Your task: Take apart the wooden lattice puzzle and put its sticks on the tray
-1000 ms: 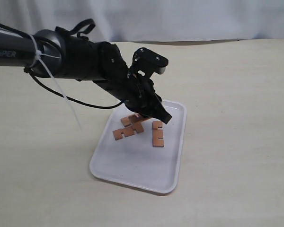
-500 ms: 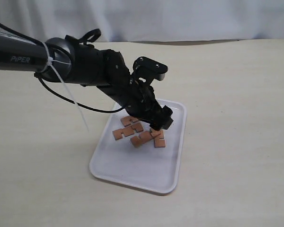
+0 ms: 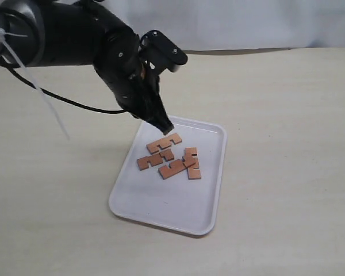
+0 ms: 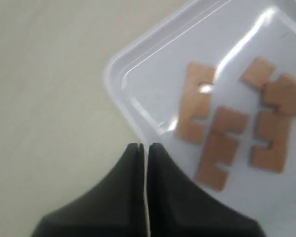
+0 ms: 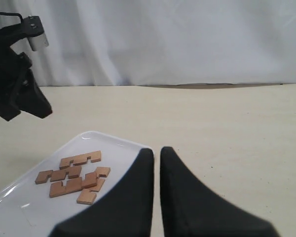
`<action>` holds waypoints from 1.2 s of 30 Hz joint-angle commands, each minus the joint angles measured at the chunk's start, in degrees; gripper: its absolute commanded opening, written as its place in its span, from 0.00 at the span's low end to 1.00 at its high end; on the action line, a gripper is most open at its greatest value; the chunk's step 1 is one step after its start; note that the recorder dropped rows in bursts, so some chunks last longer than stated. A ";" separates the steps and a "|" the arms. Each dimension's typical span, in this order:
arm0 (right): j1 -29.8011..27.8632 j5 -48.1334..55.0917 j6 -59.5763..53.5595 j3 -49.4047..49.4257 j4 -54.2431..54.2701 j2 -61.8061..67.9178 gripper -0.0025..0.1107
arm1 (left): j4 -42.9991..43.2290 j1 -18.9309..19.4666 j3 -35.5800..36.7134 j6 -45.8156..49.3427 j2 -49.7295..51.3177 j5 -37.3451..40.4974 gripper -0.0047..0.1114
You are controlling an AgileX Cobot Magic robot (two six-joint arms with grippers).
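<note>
The white tray (image 3: 205, 213) lies mid-table with four reddish-brown notched sticks loose on it; no interlocked lattice shows. One stick (image 3: 164, 142) lies nearest the far rim, another (image 3: 154, 160) to its left, and two (image 3: 175, 168) (image 3: 192, 163) overlap beside them. My left gripper (image 3: 165, 127) hangs shut and empty above the tray's far left corner, clear of the sticks. In the left wrist view its tips (image 4: 143, 146) sit over the tray rim (image 4: 116, 66), next to the sticks (image 4: 221, 146). My right gripper (image 5: 156, 150) is shut and empty, well away from the tray (image 5: 113, 136) and the sticks (image 5: 71, 178).
The pale table (image 3: 287, 115) spreads around the tray, with a white curtain (image 3: 247, 23) behind it. The black left arm (image 3: 63, 40) reaches in from the upper left with a trailing cable (image 3: 75, 106).
The left gripper laid the fourth stick down beside the others, then rose and drew back to the left, off the sticks. The stick nearest the far rim is now uncovered.
</note>
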 commanded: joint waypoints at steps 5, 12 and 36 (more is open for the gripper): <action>0.20 -0.42 0.00 0.04 0.21 -0.25 0.06 | 6.32 7.76 1.31 -9.37 -3.70 14.60 0.04; 0.20 -0.42 0.00 0.04 0.21 -0.25 0.06 | 1.33 19.36 12.87 -8.92 -17.13 9.23 0.04; 0.20 -0.57 0.00 0.04 0.21 -0.25 0.06 | -12.26 37.51 54.18 -7.41 -109.66 -17.83 0.04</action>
